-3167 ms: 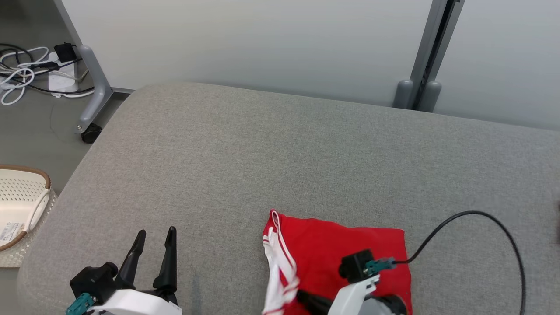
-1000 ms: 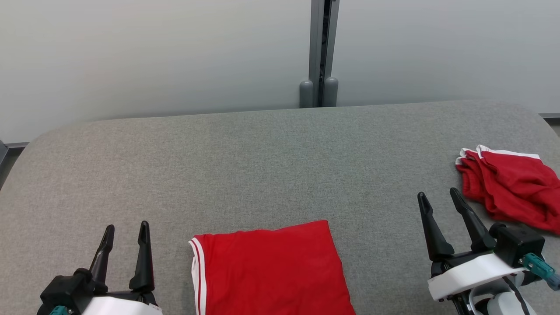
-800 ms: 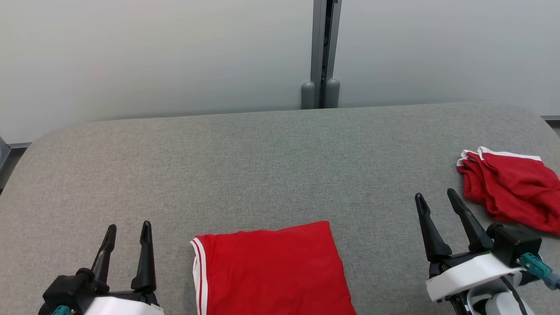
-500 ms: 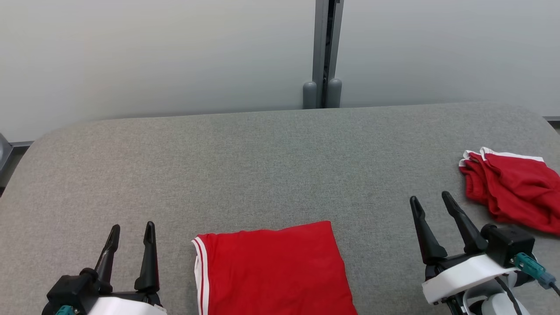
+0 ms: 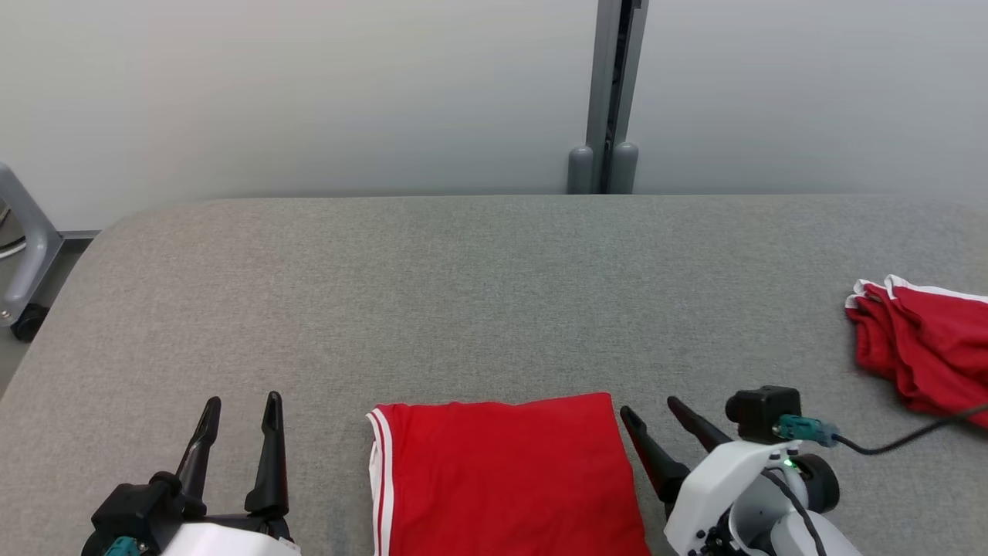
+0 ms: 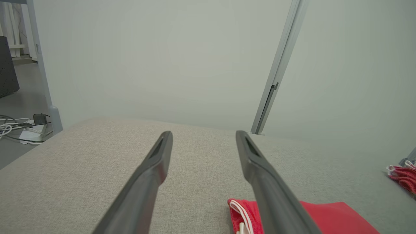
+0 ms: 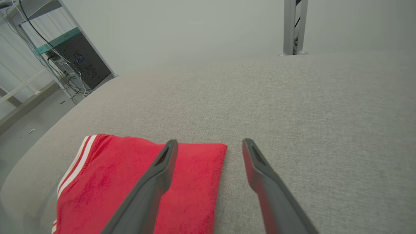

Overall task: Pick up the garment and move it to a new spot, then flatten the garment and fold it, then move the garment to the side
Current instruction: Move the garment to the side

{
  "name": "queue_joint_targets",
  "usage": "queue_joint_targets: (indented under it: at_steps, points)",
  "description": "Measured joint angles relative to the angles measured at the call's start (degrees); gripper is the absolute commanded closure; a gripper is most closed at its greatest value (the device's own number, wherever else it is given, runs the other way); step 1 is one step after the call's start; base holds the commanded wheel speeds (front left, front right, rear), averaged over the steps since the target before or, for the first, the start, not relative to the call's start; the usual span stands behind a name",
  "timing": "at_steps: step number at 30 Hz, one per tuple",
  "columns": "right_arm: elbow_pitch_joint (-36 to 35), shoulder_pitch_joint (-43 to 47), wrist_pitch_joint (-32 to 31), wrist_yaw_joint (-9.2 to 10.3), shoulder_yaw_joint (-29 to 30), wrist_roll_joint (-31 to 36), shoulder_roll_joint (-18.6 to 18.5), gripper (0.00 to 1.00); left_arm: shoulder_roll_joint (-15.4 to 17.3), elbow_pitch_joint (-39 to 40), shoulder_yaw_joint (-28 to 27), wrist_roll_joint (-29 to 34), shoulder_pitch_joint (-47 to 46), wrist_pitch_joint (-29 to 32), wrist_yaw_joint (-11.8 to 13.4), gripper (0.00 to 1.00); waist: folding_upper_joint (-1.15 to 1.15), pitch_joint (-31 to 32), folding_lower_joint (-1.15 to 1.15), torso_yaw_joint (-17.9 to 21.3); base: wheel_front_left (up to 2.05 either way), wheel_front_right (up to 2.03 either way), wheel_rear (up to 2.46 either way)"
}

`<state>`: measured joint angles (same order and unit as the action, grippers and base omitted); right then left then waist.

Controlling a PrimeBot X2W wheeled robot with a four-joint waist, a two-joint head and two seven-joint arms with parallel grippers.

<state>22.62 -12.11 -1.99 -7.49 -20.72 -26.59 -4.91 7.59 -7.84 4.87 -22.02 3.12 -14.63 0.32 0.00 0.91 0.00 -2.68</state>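
garment [image 5: 502, 471]: red, white stripes on left hem, folded flat into a rectangle, middle of table [image 5: 463, 293] near edge | left tool [image 5: 241, 399]: fingers spread wide, empty, left of garment, apart from it | right tool [image 5: 647, 406]: spread wide, empty, at garment's far right corner | crumpled red cloth [image 5: 922, 347]: right edge, well apart

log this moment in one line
state: folded garment on grey surface | left gripper: open, empty, left of it | right gripper: open, empty, by its right edge | aside: crumpled red garment far right
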Motion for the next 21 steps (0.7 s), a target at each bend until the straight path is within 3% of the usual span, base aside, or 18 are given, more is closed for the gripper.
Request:
queue_joint_targets:
  at_steps: [4,10,16,21]
  points:
    - [5.0,-2.1,-7.3,0.00,-1.9,-2.7,0.8,0.00,0.1,-0.3,0.1,-0.2,-0.1,0.1,0.0,0.00,0.00,0.0,0.00,-1.4,0.00,0.00,0.00]
    - [12.3,-4.7,-15.5,0.00,0.0,-3.8,1.4,0.00,0.1,-1.3,0.3,-0.8,-0.2,0.1,-0.1,0.00,0.00,-0.1,0.00,-3.7,0.00,0.00,0.00]
    - [16.2,-5.2,-20.4,0.00,1.0,-5.4,1.8,0.00,0.0,-2.1,0.4,-1.2,-0.5,0.0,-0.3,0.00,0.00,-0.5,0.00,-5.6,0.00,0.00,0.00]
    - [16.2,-5.2,-20.9,0.00,0.3,-8.4,1.8,0.00,0.0,-2.6,0.3,-1.2,-1.2,0.0,-0.7,0.00,0.00,-1.0,0.00,-6.4,0.00,0.00,0.00]
